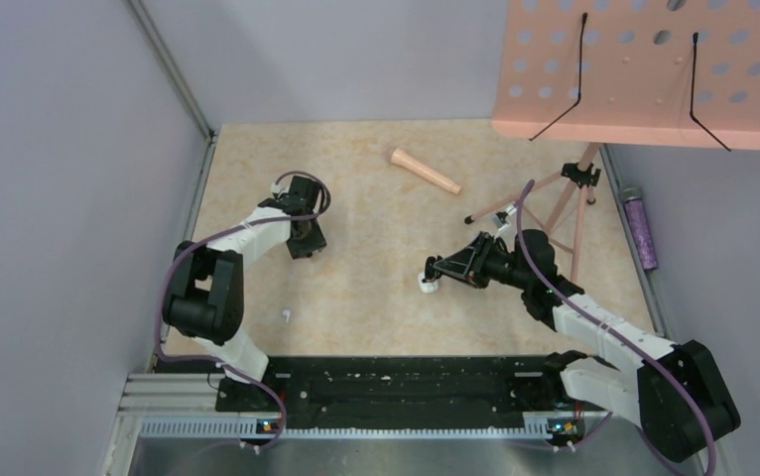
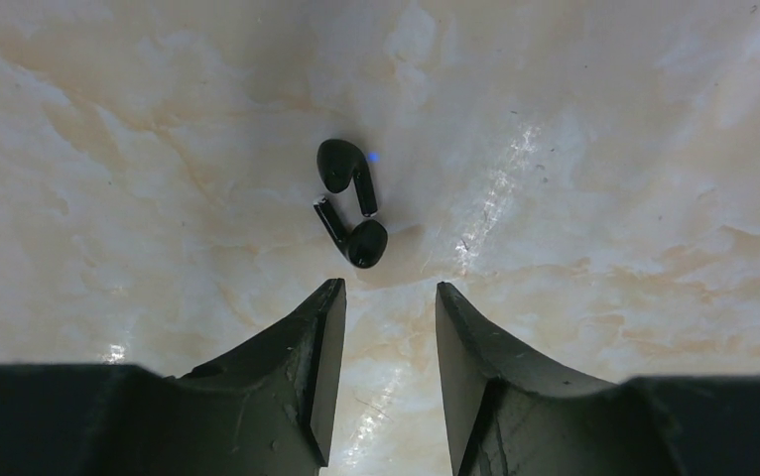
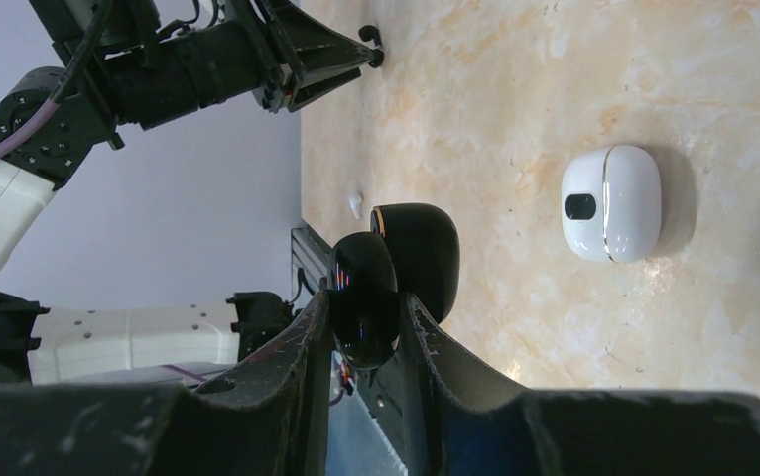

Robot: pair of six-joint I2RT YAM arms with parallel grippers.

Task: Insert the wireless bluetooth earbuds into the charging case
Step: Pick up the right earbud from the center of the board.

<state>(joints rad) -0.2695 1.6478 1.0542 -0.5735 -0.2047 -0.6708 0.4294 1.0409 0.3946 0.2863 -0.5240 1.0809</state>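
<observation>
Earbuds [image 2: 366,243], a black pair, lie side by side on the bench [image 2: 604,149] just beyond the left claw [image 2: 388,293], its jaws narrowly apart and empty. Right claw [image 3: 364,297] clamps the black charging case [image 3: 418,253]; a white case [image 3: 611,203] lies on the bench beyond.

Soft, even light is filling all three views; only the glare and the dark fingers are looking harsh or dim.

From above, the tabletop [image 1: 376,208] is reading pale and evenly lit, with hardly any shadow lying on it. In the left wrist view a bright glare streak is running down the tabletop's glossy middle, a small blue glint is showing beside the black earbuds [image 2: 351,203], and the foreground fingers [image 2: 287,387] are sinking into near-black. In the right wrist view the white case [image 3: 611,203] is throwing a soft shadow onto the tabletop, and the black charging case [image 3: 364,307] is catching coloured reflections.
</observation>
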